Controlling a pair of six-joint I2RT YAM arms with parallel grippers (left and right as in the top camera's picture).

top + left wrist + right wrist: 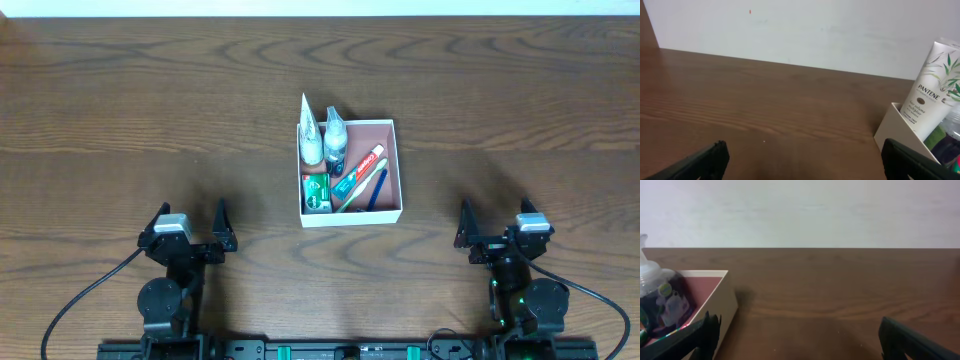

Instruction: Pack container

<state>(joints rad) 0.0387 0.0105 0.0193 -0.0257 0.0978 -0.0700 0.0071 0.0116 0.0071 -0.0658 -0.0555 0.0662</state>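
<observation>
container (350, 217) mid-frame on desk, filled | left arm (185, 250) and right arm (505, 245) parked raised, both jaws wide, holding nothing | risk: Pantene tube (311, 135) leans past upper-left rim; a nudge could topple it out

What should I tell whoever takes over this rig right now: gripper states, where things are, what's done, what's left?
Open and empty: left gripper and right gripper, both well back from the container, one on each side.
The container holds a white tube, small bottle, toothpaste, toothbrush and soap box.
Done: every toiletry in view is inside.
Left: probably nothing; just check.
</observation>
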